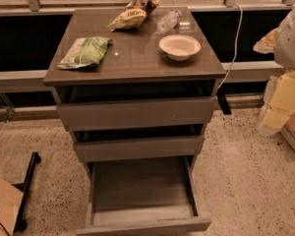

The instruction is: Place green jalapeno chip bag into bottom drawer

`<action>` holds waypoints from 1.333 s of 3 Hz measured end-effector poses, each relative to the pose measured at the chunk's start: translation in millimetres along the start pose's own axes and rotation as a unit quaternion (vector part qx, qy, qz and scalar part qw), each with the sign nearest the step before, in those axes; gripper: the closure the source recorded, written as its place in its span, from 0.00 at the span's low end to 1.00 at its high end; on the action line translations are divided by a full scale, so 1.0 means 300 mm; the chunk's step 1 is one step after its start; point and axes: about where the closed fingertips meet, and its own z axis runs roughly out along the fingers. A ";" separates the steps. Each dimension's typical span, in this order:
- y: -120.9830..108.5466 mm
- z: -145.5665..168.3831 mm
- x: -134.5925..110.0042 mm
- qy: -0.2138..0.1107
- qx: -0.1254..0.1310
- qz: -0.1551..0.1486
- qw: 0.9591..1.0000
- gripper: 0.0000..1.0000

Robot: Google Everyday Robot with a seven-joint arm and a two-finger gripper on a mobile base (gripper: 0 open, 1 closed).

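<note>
The green jalapeno chip bag lies left on the glossy bench; the bottom drawer stands open above speckled floor. Our end effector hangs far right, and it is open.

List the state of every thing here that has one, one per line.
Green chip bag: lying flat on the cabinet top, front left.
Bottom drawer: pulled far out, nothing inside.
Middle drawer: pulled out a little.
Top drawer: pulled out a little.
Bowl: upright, looks empty.
Bottle: lying on its side.
Yellow chip bag: lying at the back.
Tool: at the right edge, away from the cabinet.
</note>
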 end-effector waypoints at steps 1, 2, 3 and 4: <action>0.000 0.000 0.000 0.000 0.000 0.000 1.000 0.00; -0.048 0.030 -0.074 -0.021 -0.010 -0.022 0.999 0.00; -0.123 0.080 -0.191 -0.044 -0.025 -0.053 0.997 0.00; -0.210 0.140 -0.299 -0.062 -0.042 -0.075 0.994 0.00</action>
